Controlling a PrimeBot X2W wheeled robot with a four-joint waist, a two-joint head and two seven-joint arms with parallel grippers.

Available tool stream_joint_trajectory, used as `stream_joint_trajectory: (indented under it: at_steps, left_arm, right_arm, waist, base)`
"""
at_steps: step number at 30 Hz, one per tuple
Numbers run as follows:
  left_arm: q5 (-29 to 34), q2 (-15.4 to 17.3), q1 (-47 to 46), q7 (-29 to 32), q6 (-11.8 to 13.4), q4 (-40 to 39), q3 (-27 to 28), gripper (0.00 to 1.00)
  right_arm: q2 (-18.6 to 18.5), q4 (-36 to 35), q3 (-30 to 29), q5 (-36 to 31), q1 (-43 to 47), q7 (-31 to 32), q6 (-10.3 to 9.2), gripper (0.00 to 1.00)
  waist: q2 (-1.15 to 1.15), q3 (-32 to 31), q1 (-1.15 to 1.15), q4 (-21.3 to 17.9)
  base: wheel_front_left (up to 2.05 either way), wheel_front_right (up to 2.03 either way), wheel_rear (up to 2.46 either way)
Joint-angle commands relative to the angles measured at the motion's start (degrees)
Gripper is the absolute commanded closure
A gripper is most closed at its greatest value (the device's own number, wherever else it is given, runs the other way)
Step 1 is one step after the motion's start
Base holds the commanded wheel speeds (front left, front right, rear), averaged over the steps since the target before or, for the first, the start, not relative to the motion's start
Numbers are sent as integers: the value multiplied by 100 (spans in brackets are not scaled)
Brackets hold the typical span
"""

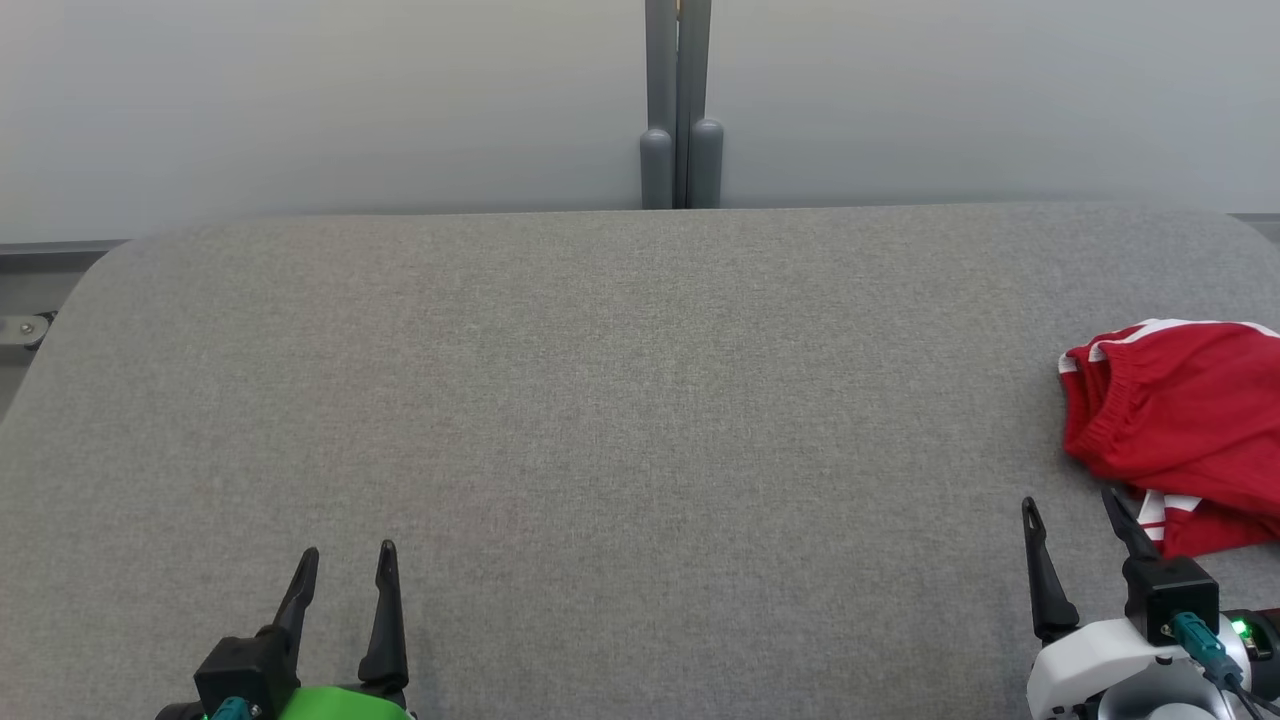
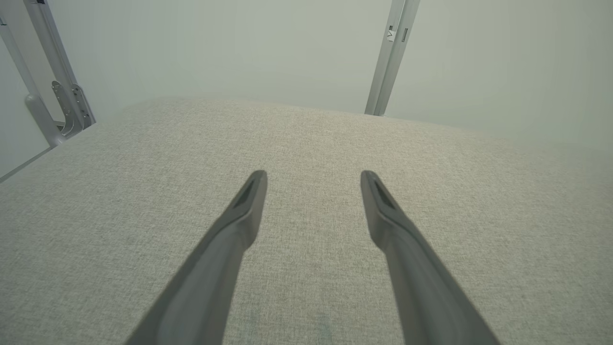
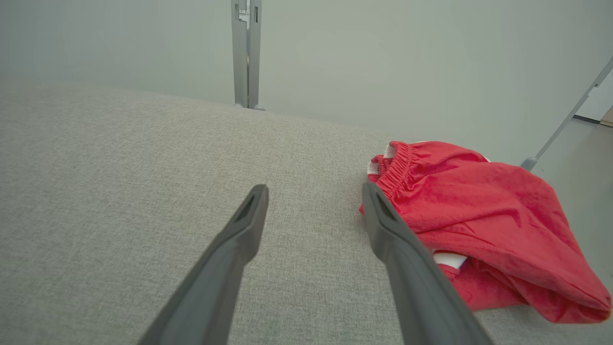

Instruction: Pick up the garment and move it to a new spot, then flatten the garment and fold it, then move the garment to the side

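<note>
The garment [image 1: 1190,420] is a crumpled red piece with white stripes and an elastic waistband, lying at the table's right edge; part of it runs out of the head view. In the right wrist view the garment [image 3: 479,215] sits just right of my right fingers. My right gripper [image 1: 1072,500] [image 3: 315,191] stands open at the lower right, its right finger close beside the cloth, nothing between the fingers. Near the front edge at the lower left, my left gripper [image 1: 347,550] [image 2: 313,177] is open over bare fabric, far from the garment.
The table [image 1: 600,400] has a grey woven cover with rounded far corners. A pale wall and a grey double post [image 1: 678,110] stand behind it. A metal bracket [image 2: 67,105] sits past the table's left corner.
</note>
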Motion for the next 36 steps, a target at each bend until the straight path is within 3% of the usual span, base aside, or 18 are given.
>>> stream_joint_trajectory:
  at_steps: [1, 8, 9, 10, 11, 36]
  left_arm:
    - [-6, 19, -17, -14, 18, 11, 5, 0]
    - [-1, 19, -44, -14, 15, 18, -7, 0]
    - [29, 16, -124, -12, -19, 75, -93, 0]
    - [-8, 24, -53, -14, 42, 11, 47, 0]
    - [-1, 26, -51, -15, 20, 13, 14, 0]
    - [-22, 21, -43, -14, 34, 15, -18, 0]
  right_arm:
    - [1, 12, -12, -23, -45, -24, -10, 0]
    - [6, 29, -18, -18, -53, -24, -10, 0]
    - [-15, -23, -179, 7, 33, -24, -19, 0]
    - [2, 21, 44, -9, -58, -24, 5, 0]
    - [23, 31, -11, 5, -61, -24, -12, 0]
    - [0, -28, 53, -41, 10, -24, -11, 0]
  waist:
    - [0, 1, 0, -7]
    - [0, 21, 0, -20]
    - [0, 23, 0, -183]
    - [0, 35, 0, -566]
    - [0, 43, 0, -592]
    - [0, -6, 0, -549]
  base:
    - [0, 0, 0]
    - [0, 0, 0]
    - [0, 0, 0]
    - [0, 0, 0]
    - [0, 0, 0]
    - [0, 0, 0]
